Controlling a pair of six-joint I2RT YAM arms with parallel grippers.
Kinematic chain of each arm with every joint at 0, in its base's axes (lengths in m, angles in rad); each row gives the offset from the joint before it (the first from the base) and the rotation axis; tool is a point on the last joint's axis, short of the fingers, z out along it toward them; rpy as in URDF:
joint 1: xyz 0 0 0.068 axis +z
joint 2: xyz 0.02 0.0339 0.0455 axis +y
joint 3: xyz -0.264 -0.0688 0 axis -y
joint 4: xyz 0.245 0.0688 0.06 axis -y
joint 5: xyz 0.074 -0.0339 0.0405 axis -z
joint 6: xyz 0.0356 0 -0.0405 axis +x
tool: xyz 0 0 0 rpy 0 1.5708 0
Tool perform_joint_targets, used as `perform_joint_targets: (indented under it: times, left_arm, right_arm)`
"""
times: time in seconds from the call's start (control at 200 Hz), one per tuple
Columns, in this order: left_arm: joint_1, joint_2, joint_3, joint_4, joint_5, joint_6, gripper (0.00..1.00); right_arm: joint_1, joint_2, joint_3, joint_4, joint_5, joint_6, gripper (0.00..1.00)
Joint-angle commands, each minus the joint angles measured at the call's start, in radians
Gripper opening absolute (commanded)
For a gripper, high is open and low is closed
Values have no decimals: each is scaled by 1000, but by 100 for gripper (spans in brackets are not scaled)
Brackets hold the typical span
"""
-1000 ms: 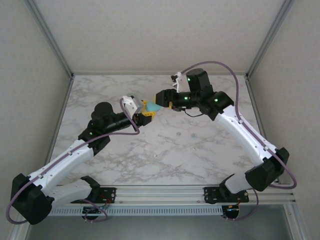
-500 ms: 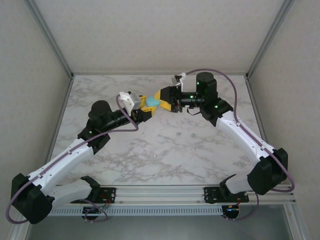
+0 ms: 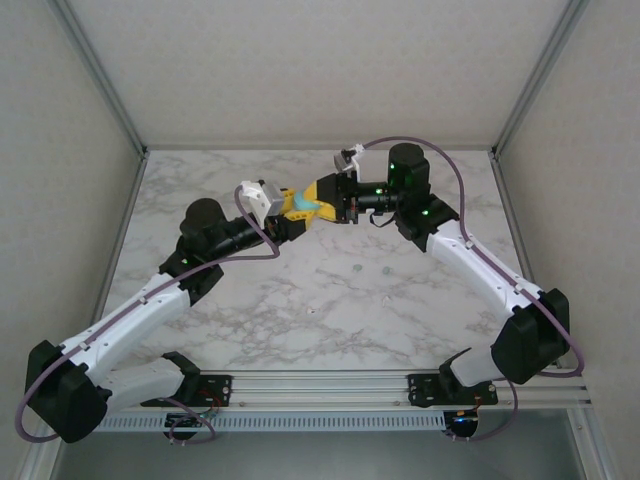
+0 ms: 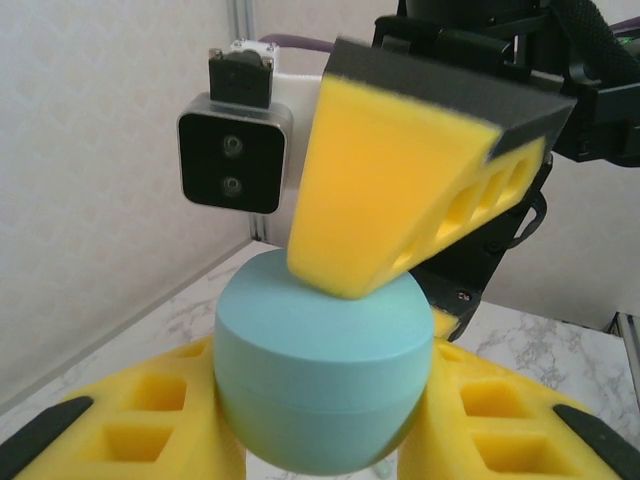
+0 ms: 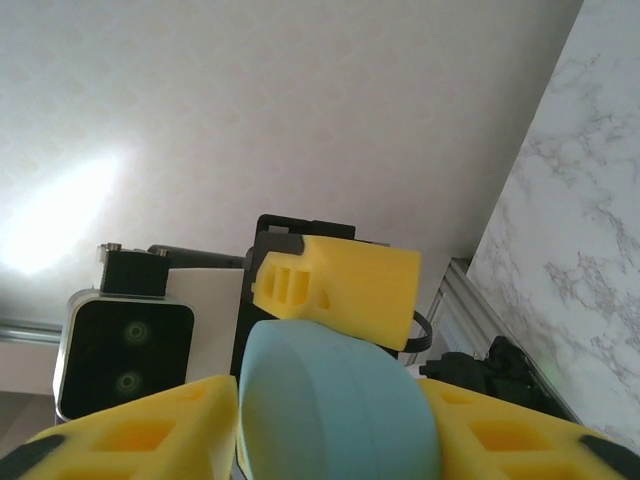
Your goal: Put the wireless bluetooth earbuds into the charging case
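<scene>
Raised above the marble worktop [image 3: 350, 290] at upper centre of the overhead frame, the rounded light blue plastic charging case [image 4: 320, 370] is clamped by both claws. The left claw [image 4: 320, 405] is closed on its flanks and the right claw [image 5: 330, 400] across it, probably so that one steadies it while the lid is pried.

The charging case [image 3: 306, 206] is hanging above the table [image 3: 340, 300], with the left gripper [image 3: 291, 213] holding it from its left and the right gripper [image 3: 320, 199] holding it from its right. Seen from the left wrist, the left fingers [image 4: 130, 430] are flanking the case, one right finger [image 4: 390, 190] is pressing on its top, and the right wrist camera [image 4: 235, 150] is sitting behind it, leftward. Seen from the right wrist, the right fingers [image 5: 150, 430] are flanking the case and one left finger [image 5: 340, 280] is touching its top.
</scene>
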Motion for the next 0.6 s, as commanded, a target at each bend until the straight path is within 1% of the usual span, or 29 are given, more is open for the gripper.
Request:
perform_joint_targets:
  times: [0.0,0.09,0.165,0.25,0.28,0.325,0.39,0.491,0.546,0.591]
  left_arm:
    - [-3,6,33,35,3,-6,26]
    - [-3,6,36,20,6,1,27]
    - [-3,3,35,5,2,9,32]
    - [-3,-1,36,-24,-9,22,34]
    - [-3,-3,36,-35,-19,25,39]
    - [-3,-5,34,-52,-31,30,50]
    - [-3,-13,27,-70,-56,31,55]
    - [-3,-34,2,-83,-85,34,70]
    - [-3,-50,-8,-116,-100,47,74]
    - [-3,-69,-21,-138,-119,53,80]
  right_arm:
    - [8,-2,-7,-1,-26,-20,39]
    - [8,-6,-5,-52,4,-62,32]
    - [7,-12,-9,-87,39,-91,26]
    - [8,-22,-28,-78,83,-97,20]
    - [7,-25,-36,-68,95,-97,19]
    - [8,-33,-49,-53,120,-94,17]
    - [7,-45,-74,-18,153,-87,16]
    - [-2,-72,-107,15,213,-91,15]
    - [-15,-86,-126,18,251,-104,15]
    - [-31,-102,-143,6,282,-135,15]
